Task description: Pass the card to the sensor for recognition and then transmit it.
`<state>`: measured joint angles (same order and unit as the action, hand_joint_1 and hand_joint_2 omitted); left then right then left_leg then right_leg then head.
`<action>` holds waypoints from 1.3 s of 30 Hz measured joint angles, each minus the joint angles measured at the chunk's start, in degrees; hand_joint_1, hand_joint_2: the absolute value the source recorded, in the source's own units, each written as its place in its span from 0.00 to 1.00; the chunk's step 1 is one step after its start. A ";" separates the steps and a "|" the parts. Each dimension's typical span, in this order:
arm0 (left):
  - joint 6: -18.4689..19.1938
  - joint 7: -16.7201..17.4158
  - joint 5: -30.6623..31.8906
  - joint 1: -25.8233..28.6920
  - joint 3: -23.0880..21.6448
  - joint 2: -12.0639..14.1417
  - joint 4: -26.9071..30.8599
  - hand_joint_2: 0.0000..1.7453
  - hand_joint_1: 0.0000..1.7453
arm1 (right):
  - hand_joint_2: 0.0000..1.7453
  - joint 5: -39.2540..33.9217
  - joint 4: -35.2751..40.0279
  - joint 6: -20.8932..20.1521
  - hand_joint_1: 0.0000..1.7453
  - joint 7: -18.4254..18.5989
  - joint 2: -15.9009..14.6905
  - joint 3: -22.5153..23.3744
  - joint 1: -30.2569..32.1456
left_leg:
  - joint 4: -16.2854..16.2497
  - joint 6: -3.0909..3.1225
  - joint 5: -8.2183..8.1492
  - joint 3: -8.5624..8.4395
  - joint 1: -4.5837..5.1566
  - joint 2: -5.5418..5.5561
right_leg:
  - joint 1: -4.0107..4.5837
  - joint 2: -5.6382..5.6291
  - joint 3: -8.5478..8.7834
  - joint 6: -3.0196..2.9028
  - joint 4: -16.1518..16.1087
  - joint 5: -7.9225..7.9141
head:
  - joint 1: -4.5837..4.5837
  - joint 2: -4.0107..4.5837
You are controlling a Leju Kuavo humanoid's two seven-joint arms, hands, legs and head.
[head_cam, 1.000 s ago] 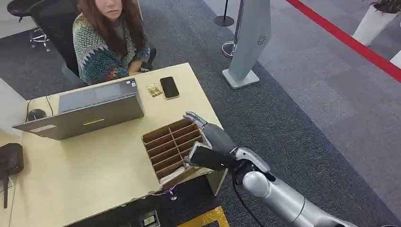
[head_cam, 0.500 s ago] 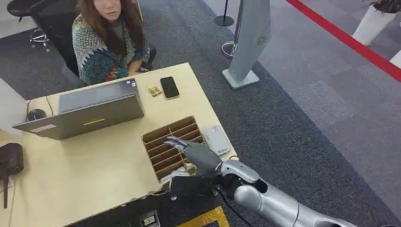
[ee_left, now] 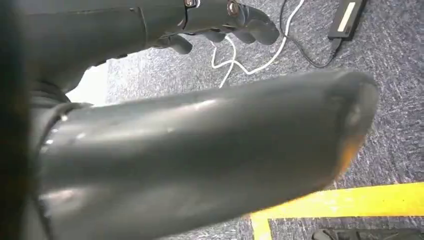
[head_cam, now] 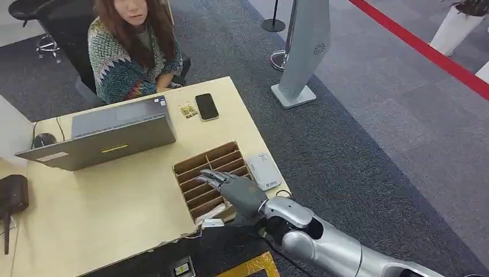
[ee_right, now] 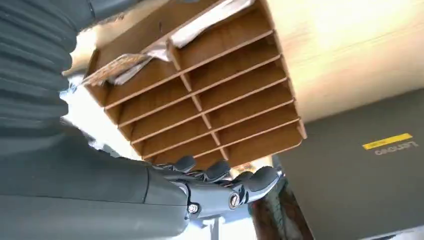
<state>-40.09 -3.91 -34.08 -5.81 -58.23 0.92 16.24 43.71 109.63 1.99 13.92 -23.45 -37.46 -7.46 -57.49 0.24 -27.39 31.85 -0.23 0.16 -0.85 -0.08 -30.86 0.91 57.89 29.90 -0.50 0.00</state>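
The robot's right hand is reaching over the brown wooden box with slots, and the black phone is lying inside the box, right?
Not quite. The black phone lies flat on the pale wooden desk, beyond the brown slotted wooden box, as the head view shows. The right hand does reach over the box.

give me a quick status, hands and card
Right hand open, fingers spread over the divided wooden box. Left hand hangs over the floor, holding nothing. Cards lie in the box's near slot. Sensor unobstructed beside box.

Grey carpet floor [head_cam: 369, 133], red stripe [head_cam: 427, 52], beige desk [head_cam: 115, 202]
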 joint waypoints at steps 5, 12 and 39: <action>-0.02 -0.09 0.77 0.00 0.39 0.00 0.00 0.00 0.00 | 1.00 4.62 1.25 -1.27 0.00 0.81 -0.48 -1.49 -0.04 | 0.00 0.00 0.00 0.00 0.00 0.00 | 0.00 0.00 0.00 0.00 0.00 0.00 | 0.00 0.02; -0.02 -0.15 0.88 0.00 1.42 0.00 0.00 0.00 0.00 | 1.00 7.83 2.78 -4.68 0.00 1.77 -1.42 -4.28 -1.00 | 0.00 0.00 0.00 0.00 0.00 0.00 | 0.00 0.00 0.00 0.00 0.00 0.00 | 0.00 0.00; 0.00 -1.03 3.96 0.04 6.62 -0.68 0.00 0.00 0.00 | 1.00 23.79 3.83 -2.47 0.00 11.34 -3.78 -8.92 -1.95 | 0.00 0.00 0.00 0.01 0.00 0.00 | 0.00 0.00 -0.01 0.00 0.00 0.00 | -0.02 0.02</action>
<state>-40.09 -4.94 -30.12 -5.77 -51.60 0.24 16.24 67.49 113.46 -0.48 25.27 -27.23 -46.38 -9.40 -57.50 0.24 -27.39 31.86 -0.23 0.16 -0.85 -0.08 -30.86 0.91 57.89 29.90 -0.52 0.02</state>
